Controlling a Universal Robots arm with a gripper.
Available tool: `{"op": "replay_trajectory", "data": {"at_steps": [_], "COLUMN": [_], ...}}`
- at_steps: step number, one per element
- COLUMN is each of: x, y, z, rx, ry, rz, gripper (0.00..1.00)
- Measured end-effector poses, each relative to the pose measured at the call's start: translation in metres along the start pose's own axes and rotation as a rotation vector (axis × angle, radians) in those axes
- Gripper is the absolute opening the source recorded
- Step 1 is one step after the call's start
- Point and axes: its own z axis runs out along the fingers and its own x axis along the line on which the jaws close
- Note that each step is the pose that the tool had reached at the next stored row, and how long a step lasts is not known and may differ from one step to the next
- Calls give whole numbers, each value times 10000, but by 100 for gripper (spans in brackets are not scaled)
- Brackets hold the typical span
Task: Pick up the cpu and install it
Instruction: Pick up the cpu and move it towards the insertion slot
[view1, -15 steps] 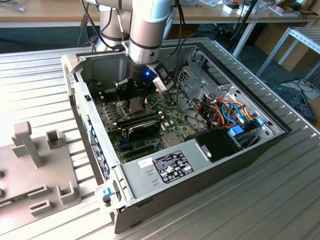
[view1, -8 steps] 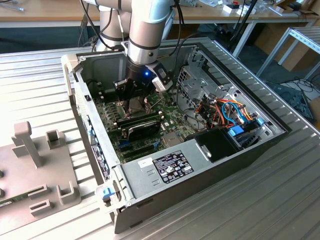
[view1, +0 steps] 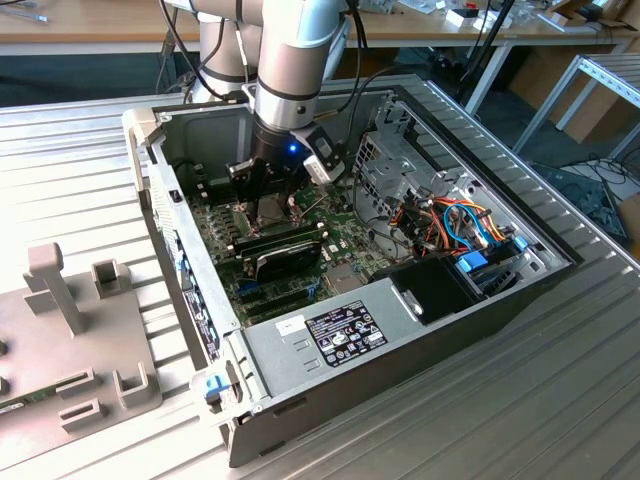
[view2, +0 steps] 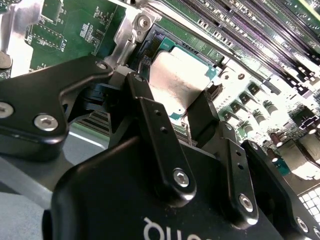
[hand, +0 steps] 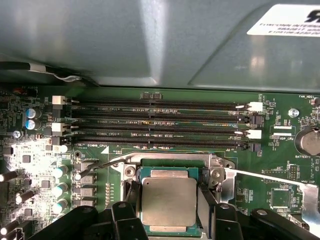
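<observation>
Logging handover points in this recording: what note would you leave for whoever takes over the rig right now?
Gripper: shut on the cpu, with its fingers against two opposite edges.
Cpu: at the socket on the motherboard, inside the open computer case.
Done: the cpu is picked up and sits at the socket.
Left: it is not yet released, and whether it is fully seated cannot be told.
</observation>
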Motion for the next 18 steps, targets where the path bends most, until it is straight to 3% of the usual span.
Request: {"op": "replay_trajectory", "data": {"at_steps": [18], "x": [0], "y": [1], "z": [-4], "rx": [-3], "ry": [-1], "rz": [0], "gripper": [55]}}
